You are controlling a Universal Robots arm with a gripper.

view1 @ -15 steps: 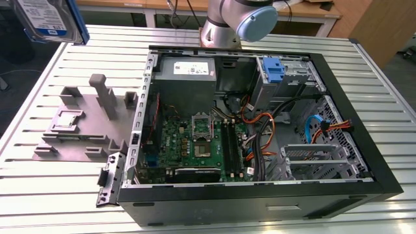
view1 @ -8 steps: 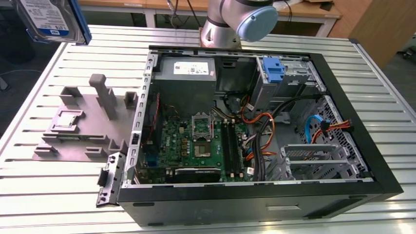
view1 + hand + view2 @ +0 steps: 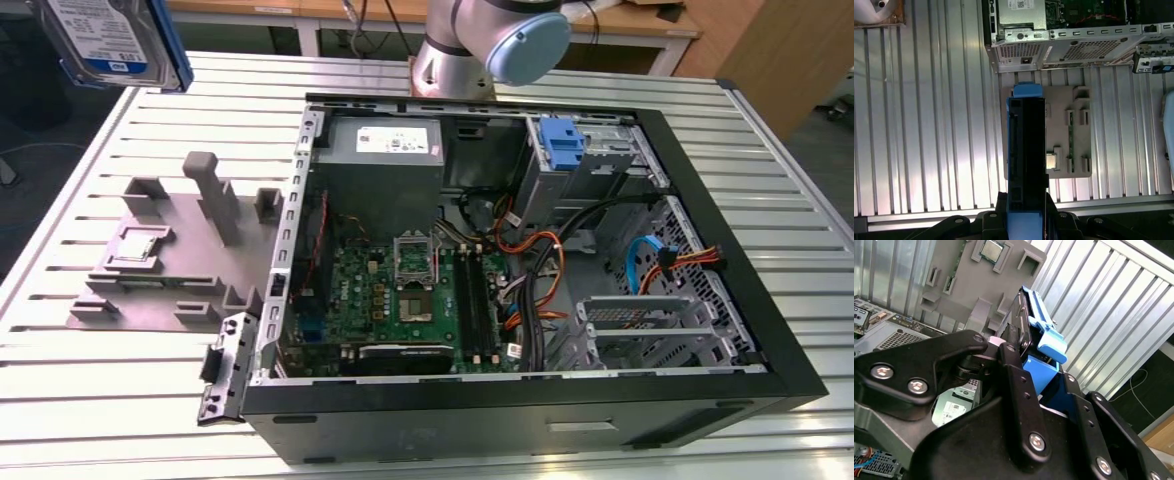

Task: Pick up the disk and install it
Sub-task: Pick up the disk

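Held by one end in the end effector [image 3: 1026, 210], the disk [image 3: 1026, 140] could slip and fall onto the grey fixture plate [image 3: 1069, 150].

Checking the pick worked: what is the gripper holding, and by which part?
The disk, in its blue carrier, clamped by the gripper at one short end.
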